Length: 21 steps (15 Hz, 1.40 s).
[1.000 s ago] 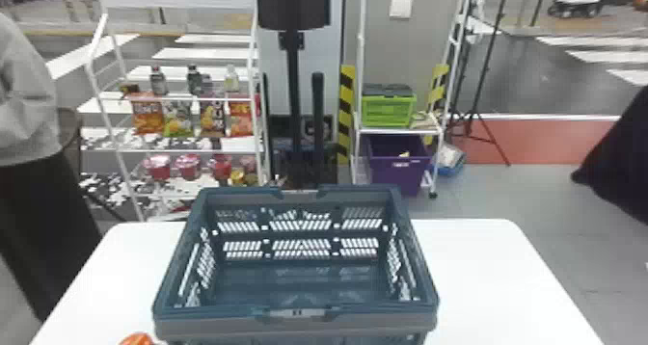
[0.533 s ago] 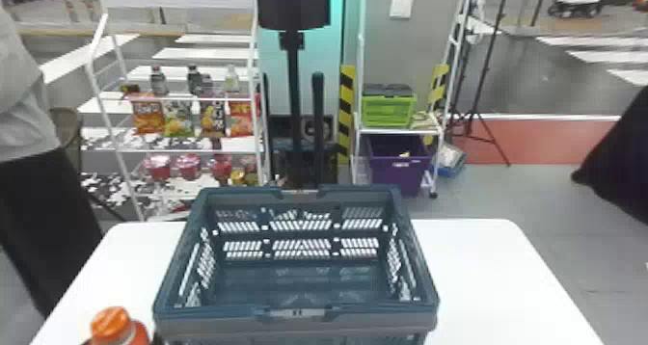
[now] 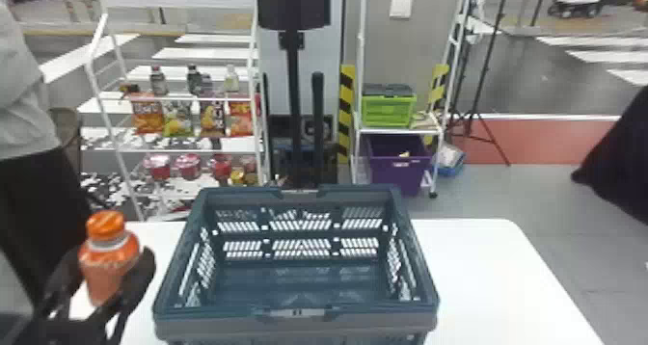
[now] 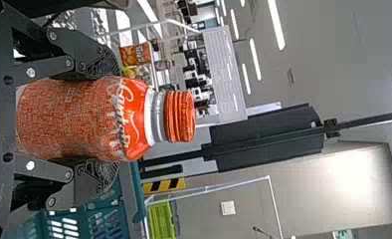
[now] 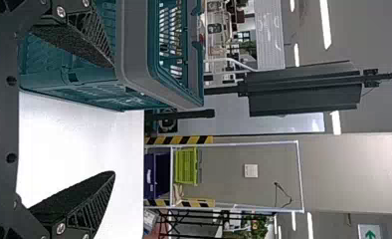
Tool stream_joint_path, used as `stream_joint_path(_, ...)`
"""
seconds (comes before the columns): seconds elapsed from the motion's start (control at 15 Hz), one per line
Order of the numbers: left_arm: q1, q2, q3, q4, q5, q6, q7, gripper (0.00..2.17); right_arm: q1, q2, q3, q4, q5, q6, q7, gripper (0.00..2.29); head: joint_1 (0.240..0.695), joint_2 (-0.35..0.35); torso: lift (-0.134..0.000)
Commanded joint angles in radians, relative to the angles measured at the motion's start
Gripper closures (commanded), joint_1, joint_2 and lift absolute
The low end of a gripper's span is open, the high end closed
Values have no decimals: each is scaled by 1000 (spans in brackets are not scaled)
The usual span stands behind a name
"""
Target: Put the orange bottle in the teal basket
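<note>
Here, in the head view, holds the orange bottle (image 3: 107, 257) upright in the left claw (image 3: 111, 264), left of and outside the teal basket (image 3: 299, 327). Has the basket's side wall between bottle and inside. Behind the bench (image 3: 492, 272), includes a white rack (image 3: 109, 132) with 4 snack bags (image 3: 178, 117), plus green (image 3: 388, 112) and purple crates (image 3: 400, 175). In the left wrist view, clasps the bottle between 2 fingers (image 4: 97, 177); shows white label lettering. In the right wrist view, keeps the right claw (image 5: 113, 118) wide and empty; includes a green-arrow sign (image 5: 370, 231).
</note>
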Motion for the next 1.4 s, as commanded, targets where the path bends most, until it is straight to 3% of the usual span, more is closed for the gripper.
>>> stream_joint_path(0.0, -106, 11, -37, -7, -59, 98, -49, 2061, -1, 1, -2, -1, 8, -3, 0, 124, 499, 0, 0)
stream_joint_path(0.13, -209, 41, -88, 17, -125, 175, -109, 2061, 1, 1, -2, -1, 20, -3, 0, 124, 499, 0, 0)
stream_joint_path(0.33, -397, 74, -186, 149, -167, 249, -223, 2061, 4, 1, -2, 0, 39, 0, 0, 124, 499, 0, 0)
stream_joint_path(0.6, -663, 77, -291, 470, -227, 298, -421, 2061, 22, 1, -23, -1, 42, -3, 0, 124, 499, 0, 0)
stream_joint_path(0.8, -807, 78, -337, 694, -336, 313, -608, 2061, 36, 1, -31, -1, 39, -9, 0, 124, 499, 0, 0)
stream_joint_path(0.93, -879, 71, -361, 830, -391, 313, -712, 2061, 45, 1, -34, -1, 37, -12, 0, 124, 499, 0, 0)
stream_joint_path(1.0, -911, 49, -360, 895, -449, 310, -778, 2061, 50, 1, -34, -3, 37, -15, 0, 124, 499, 0, 0)
stream_joint_path(1.33, -1008, 6, -357, 1087, -615, 313, -921, 2061, 73, 1, -33, -12, 36, -37, 0, 124, 499, 0, 0)
